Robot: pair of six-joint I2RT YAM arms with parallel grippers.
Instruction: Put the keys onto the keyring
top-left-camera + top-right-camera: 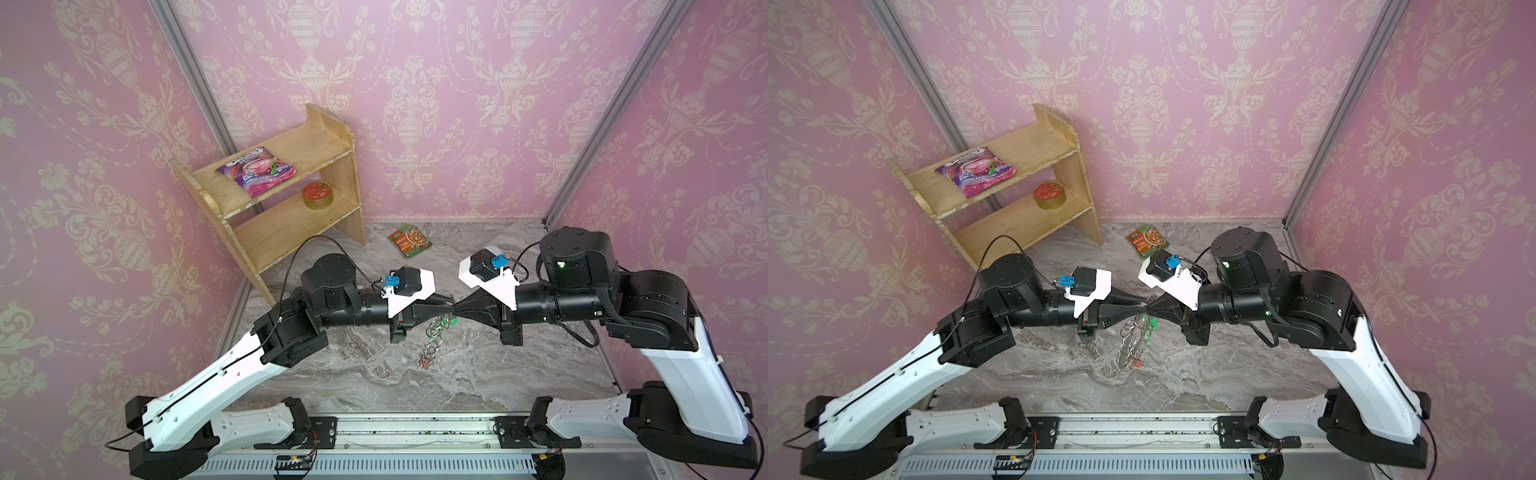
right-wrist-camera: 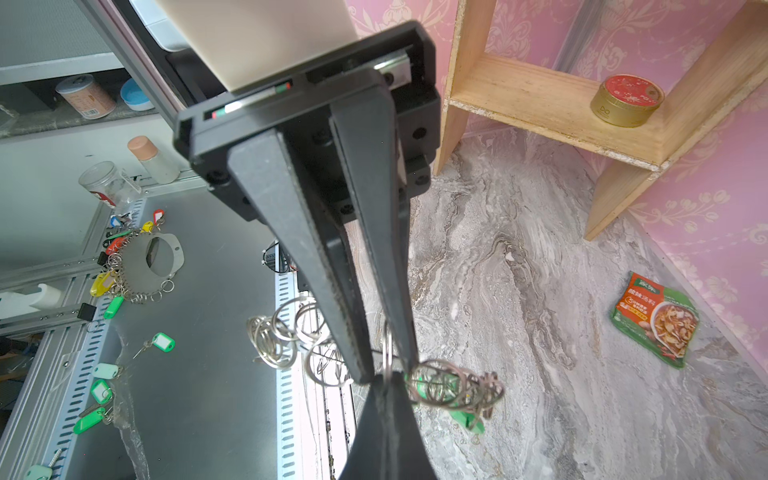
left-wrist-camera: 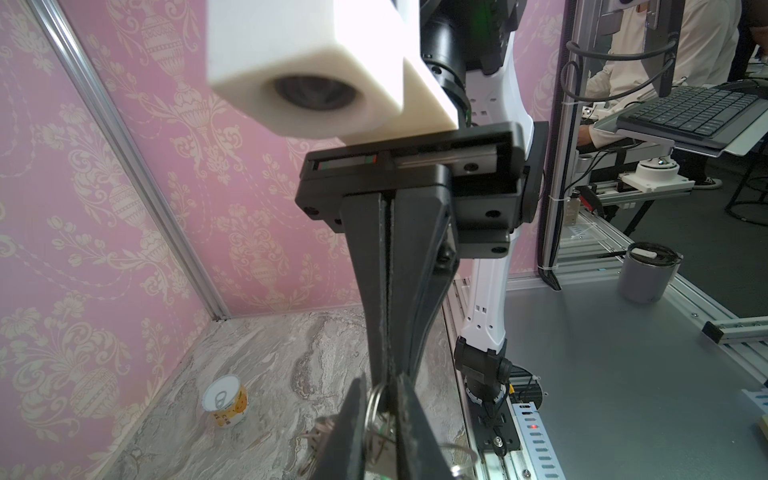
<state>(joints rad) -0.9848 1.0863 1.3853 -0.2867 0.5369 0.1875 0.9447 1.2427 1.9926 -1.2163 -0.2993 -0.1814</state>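
While both arms meet tip to tip above the marble table, the left gripper (image 1: 449, 306) is closing around a silver loop of the keyring (image 1: 435, 331). The right gripper (image 1: 459, 308), clenched tight, pinches that loop, and a green key (image 1: 450, 321) and a red key (image 1: 424, 365) dangle below.

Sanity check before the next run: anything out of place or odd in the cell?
Yes. The ring plate lies on the grey bench outside the marble table, loose tagged keys scattered near it. The left gripper is closing around one wire ring that the right gripper pinches in mid-air, a tangled chain of rings dangling below.
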